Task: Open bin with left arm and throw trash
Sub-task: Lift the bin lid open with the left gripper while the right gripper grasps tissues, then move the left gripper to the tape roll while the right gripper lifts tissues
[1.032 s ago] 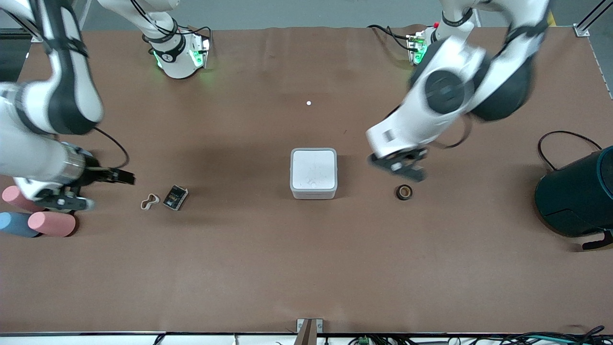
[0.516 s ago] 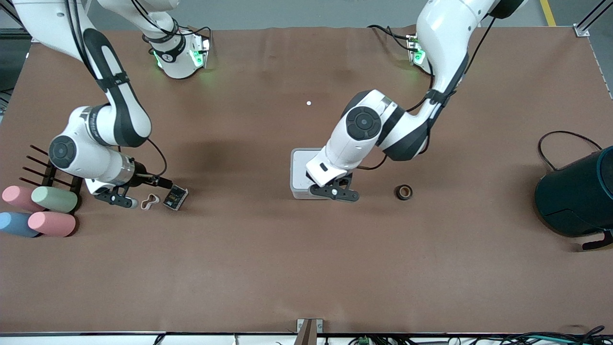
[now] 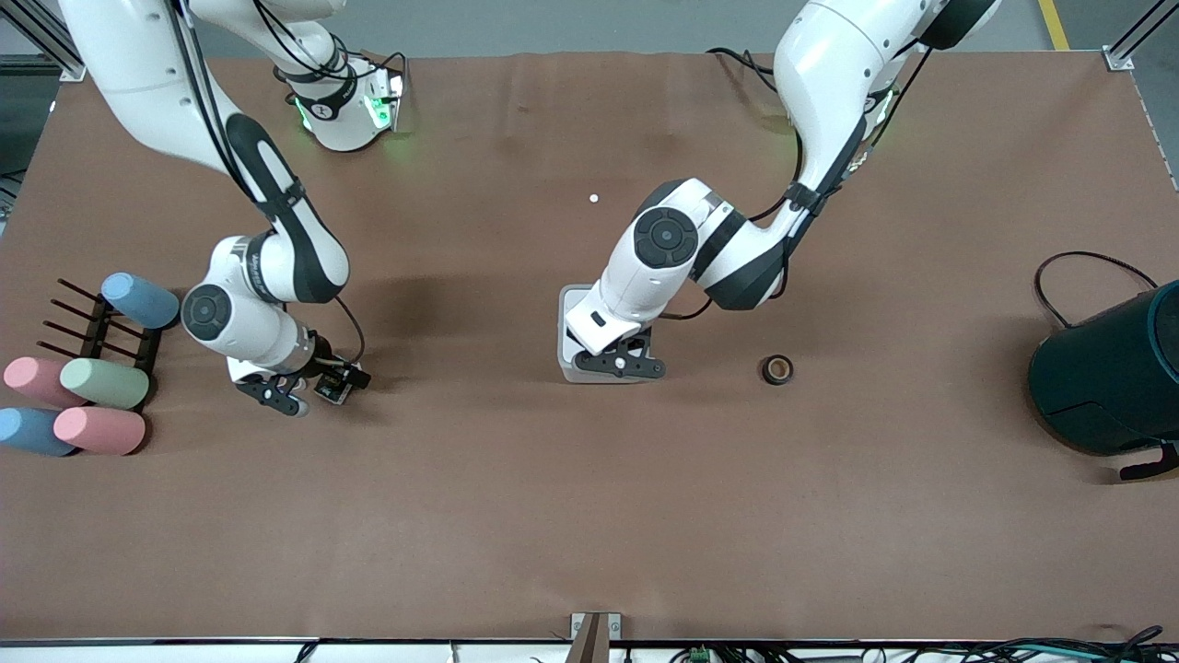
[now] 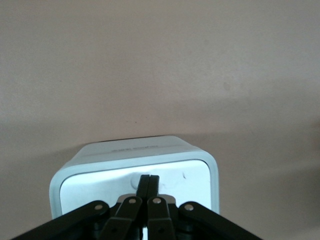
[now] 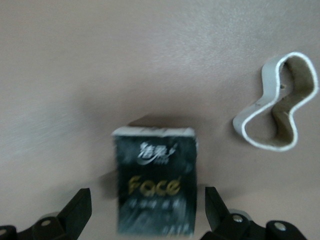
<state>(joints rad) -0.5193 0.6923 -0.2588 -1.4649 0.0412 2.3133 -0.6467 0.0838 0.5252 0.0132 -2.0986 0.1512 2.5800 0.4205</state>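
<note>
The left gripper [image 4: 148, 186] is hanging with its fingers pressed together over the closed lid of the bin [image 3: 569, 343], which is sitting mid-table. The right gripper [image 5: 145, 210] is spreading its fingers wide around the black tissue packet [image 5: 155, 186], with the beige loop [image 5: 278, 102] lying just beside it. The tape ring [image 3: 777, 369] is resting near the bin, toward the left arm's end.

Between the right gripper's [image 5: 145, 215] black fingers [image 5: 77, 212] lies a black packet [image 5: 155, 185] with gold and white print; beside them, a pale beige loop [image 5: 277, 102] on the brown table [image 3: 589, 506]. The left gripper's [image 4: 148, 181] black fingertips meet over the white-lidded, grey-rimmed bin [image 4: 135, 162].
</note>
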